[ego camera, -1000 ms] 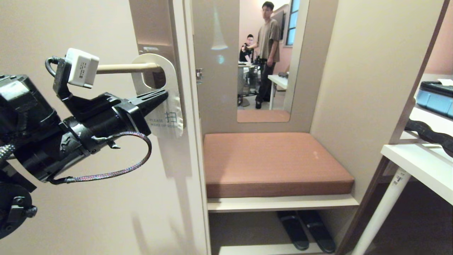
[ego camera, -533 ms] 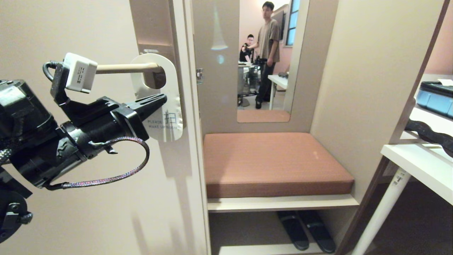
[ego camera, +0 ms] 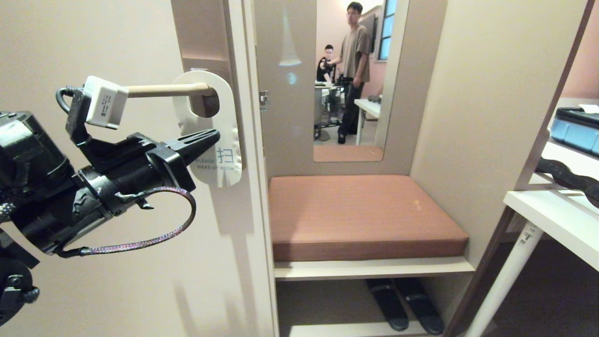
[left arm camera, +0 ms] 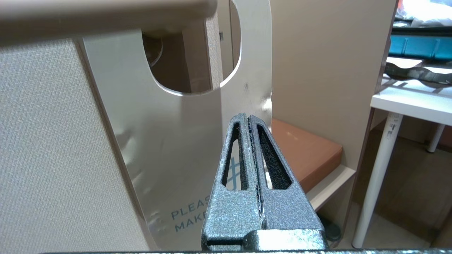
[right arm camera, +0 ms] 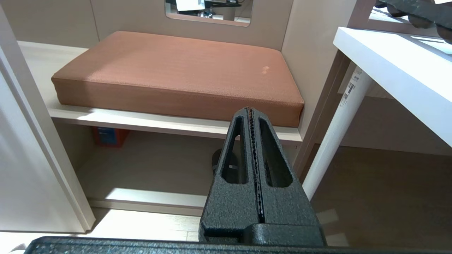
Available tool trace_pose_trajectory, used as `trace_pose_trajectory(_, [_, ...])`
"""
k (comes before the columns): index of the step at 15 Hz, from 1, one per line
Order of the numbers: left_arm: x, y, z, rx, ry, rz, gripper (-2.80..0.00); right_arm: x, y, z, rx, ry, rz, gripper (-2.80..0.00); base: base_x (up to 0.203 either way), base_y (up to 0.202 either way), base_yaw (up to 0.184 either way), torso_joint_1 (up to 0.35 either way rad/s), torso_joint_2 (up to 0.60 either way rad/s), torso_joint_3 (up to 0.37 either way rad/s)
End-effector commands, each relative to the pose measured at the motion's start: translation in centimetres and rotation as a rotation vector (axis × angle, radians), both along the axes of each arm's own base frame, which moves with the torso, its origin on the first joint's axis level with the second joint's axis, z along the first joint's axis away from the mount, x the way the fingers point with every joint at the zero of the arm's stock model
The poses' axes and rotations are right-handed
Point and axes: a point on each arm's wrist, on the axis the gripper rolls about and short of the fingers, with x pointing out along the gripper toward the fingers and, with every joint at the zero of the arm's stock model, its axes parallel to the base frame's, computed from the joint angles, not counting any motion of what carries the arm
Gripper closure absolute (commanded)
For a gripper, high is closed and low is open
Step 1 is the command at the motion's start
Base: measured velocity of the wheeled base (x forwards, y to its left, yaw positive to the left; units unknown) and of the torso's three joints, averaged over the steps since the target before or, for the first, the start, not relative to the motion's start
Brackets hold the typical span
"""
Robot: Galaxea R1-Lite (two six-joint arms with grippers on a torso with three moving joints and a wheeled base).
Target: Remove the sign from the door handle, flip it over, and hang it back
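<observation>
The sign (ego camera: 227,119) hangs by its hole on the cream door handle (ego camera: 159,90), white face out with blue "PLEASE MAKE UP ROOM". My left gripper (ego camera: 216,135) is shut, pointing at the sign's face just below the hole, with nothing between its fingers. In the left wrist view the sign (left arm camera: 159,141) lies behind the shut left gripper (left arm camera: 248,118), under the door handle (left arm camera: 106,10). I cannot tell whether the tips touch the card. My right gripper (right arm camera: 250,111) is shut and empty, low by the bench, outside the head view.
A brown plate (ego camera: 206,42) backs the handle on the door. Right of the door edge is a niche with an orange cushion (ego camera: 360,215), a mirror (ego camera: 351,79) reflecting two people, and slippers (ego camera: 402,304) below. A white table (ego camera: 557,215) stands at the right.
My left gripper has drawn back a little from the door. The sign's lower part, pressed and creased before, is still creased but now has its print readable.
</observation>
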Motion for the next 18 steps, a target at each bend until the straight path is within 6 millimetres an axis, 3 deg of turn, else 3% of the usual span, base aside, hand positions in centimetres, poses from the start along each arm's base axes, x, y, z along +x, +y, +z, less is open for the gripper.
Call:
trace_pose_trajectory(1, [-0.5, 0.1, 0.0, -0.001, -0.003, -0.003, 0.0, 0.0, 0.0, 0.0, -0.001, 0.0, 0.0, 0.0, 0.0, 0.0, 0.0, 0.0, 0.0, 0.0])
trace_pose_trajectory(5, [-2.4, 1.0, -0.9, 0.007, 0.016, 0.004, 0.0, 0.0, 0.0, 0.0, -0.001, 0.0, 0.0, 0.0, 0.0, 0.0, 0.0, 0.0, 0.0, 0.0])
trace_pose_trajectory(13, [-7.3, 4.9, -2.6, 0.013, 0.027, 0.133, 0.0, 0.0, 0.0, 0.0, -0.001, 0.0, 0.001, 0.0, 0.0, 0.0, 0.0, 0.0, 0.0, 0.0])
trace_pose_trajectory(18, [-7.8, 5.4, -2.3, 0.015, -0.006, 0.227, 0.0, 0.0, 0.0, 0.0, -0.001, 0.0, 0.001, 0.0, 0.0, 0.0, 0.0, 0.0, 0.0, 0.0])
